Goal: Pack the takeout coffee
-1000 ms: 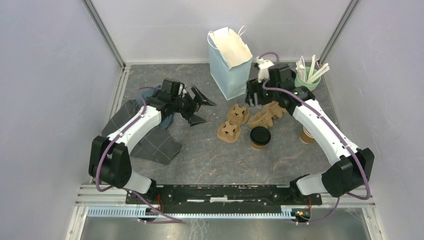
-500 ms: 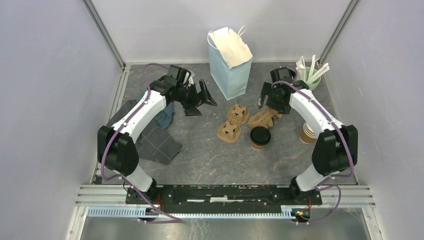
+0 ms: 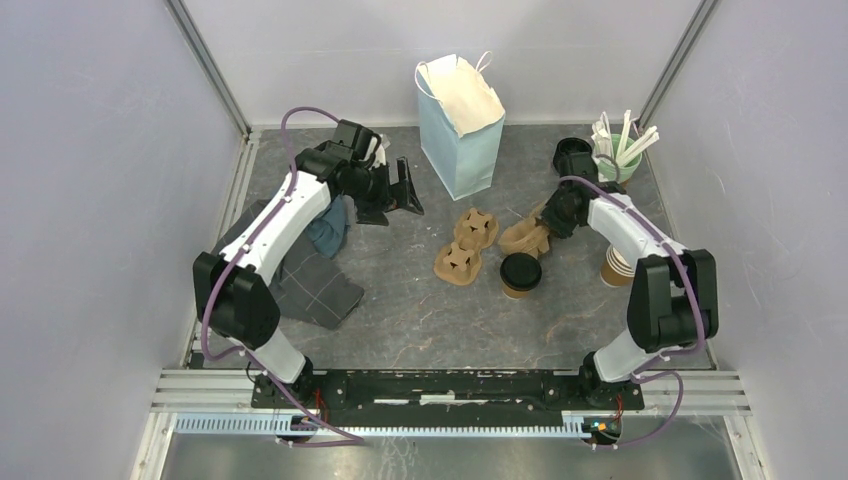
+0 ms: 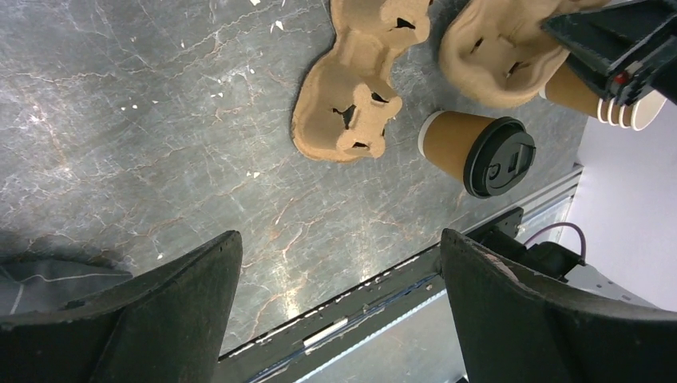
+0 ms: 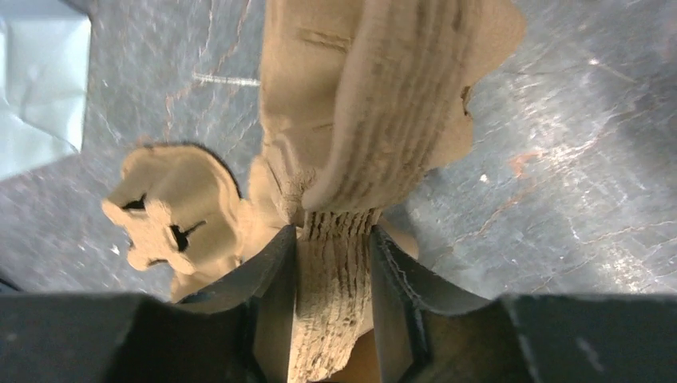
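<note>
The takeout coffee (image 3: pixel 520 272), a brown paper cup with a black lid, stands on the table in front of the pulp carriers; it also shows in the left wrist view (image 4: pixel 479 152). My right gripper (image 3: pixel 551 214) is shut on the edge of a stack of brown pulp carriers (image 3: pixel 525 237); the right wrist view shows the jaws (image 5: pixel 331 239) pinching the stack's ridged rim (image 5: pixel 375 120). My left gripper (image 3: pixel 403 190) is open and empty, held above the table left of the blue paper bag (image 3: pixel 458 125); its wide-apart jaws (image 4: pixel 339 243) hold nothing.
A single flat pulp carrier (image 3: pixel 467 245) lies left of the coffee. A stack of lidless paper cups (image 3: pixel 617 268) stands at the right. A green cup of stirrers (image 3: pixel 620 150) is at the back right. A dark cloth (image 3: pixel 310 275) lies at the left.
My right gripper has swung right and lowered onto the carrier stack, closing on its edge. My left gripper has shifted slightly back and left, still open.
</note>
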Motion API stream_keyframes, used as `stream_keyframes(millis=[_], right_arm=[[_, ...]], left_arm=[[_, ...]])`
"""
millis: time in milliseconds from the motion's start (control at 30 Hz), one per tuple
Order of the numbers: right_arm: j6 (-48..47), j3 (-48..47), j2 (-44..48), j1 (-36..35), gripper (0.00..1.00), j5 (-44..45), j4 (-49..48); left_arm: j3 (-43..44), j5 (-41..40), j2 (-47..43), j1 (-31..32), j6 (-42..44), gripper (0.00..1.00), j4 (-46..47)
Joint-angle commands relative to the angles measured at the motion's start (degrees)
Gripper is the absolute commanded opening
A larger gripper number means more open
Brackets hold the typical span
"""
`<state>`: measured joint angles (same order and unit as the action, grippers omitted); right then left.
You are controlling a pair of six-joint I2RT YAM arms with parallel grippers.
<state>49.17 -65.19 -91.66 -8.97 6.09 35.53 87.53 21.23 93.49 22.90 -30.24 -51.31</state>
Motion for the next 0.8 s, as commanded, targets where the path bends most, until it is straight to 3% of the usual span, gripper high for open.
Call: stream_keyframes(millis=[0,367,767], right_arm=[[5.8,4.1,5.7,4.9,0.37,-0.2,-5.9],[14.9,14.7,16.4,16.8,0.37,-0.2,-16.9],[9.5,13.4,11.0,28.3,0.39,-0.8,-23.5]], left_arm=[[1.1,-0.6,-0.1,-0.2,3.3,0.99,-0.7],[0.7,0.7,-0.2,-0.2,2.8,0.99,-0.4],[0.9,0.7,-0.3,-0.2,3.2,0.99,-0.4]])
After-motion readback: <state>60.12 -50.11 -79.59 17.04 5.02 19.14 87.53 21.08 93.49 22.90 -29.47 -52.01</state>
